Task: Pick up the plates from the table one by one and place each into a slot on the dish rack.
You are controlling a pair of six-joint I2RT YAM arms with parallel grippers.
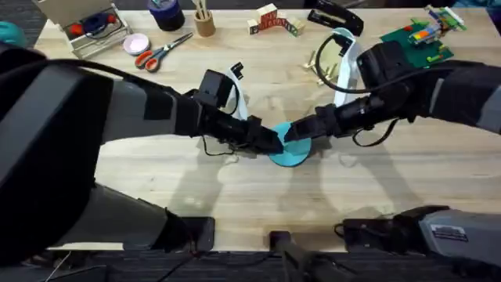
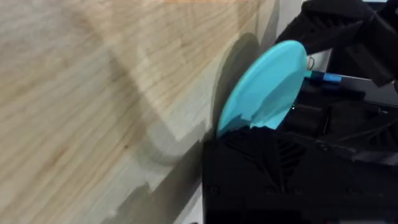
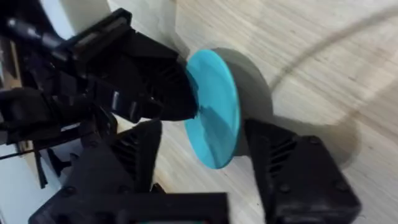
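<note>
From overhead, both my arms reach in over the table (image 1: pixel 156 188) and meet at the turquoise plate (image 1: pixel 291 153), which sits near the middle of the wood, tilted up rather than lying flat. My left gripper (image 1: pixel 270 141) comes at the plate from the left and touches its near rim; my right gripper (image 1: pixel 291 133) comes from the other side and meets the plate's top edge. Just behind the plate, past my left wrist, a white-rimmed thing stands upright; I cannot tell what it is. Far beyond the plate lie scissors (image 1: pixel 162 50) and wooden block toys (image 1: pixel 272 19).

Through my left wrist camera, the turquoise plate (image 2: pixel 264 90) stands on edge, leaning, with its lower rim sunk behind my own black finger (image 2: pixel 267 174). My left gripper is closed on that rim, holding the plate. Beside the plate, the bare planks of the table (image 2: pixel 93 93) carry its shadow. Behind the plate is the dark body of my other arm.

Through my right wrist camera, the turquoise plate (image 3: pixel 214 115) hangs between my two fingers (image 3: pixel 298 174), which stand wide apart on either side of it without pressing it. My left gripper (image 3: pixel 186 106) pinches the plate's rim on the far side. The table (image 3: pixel 311 62) lies behind the plate.
</note>
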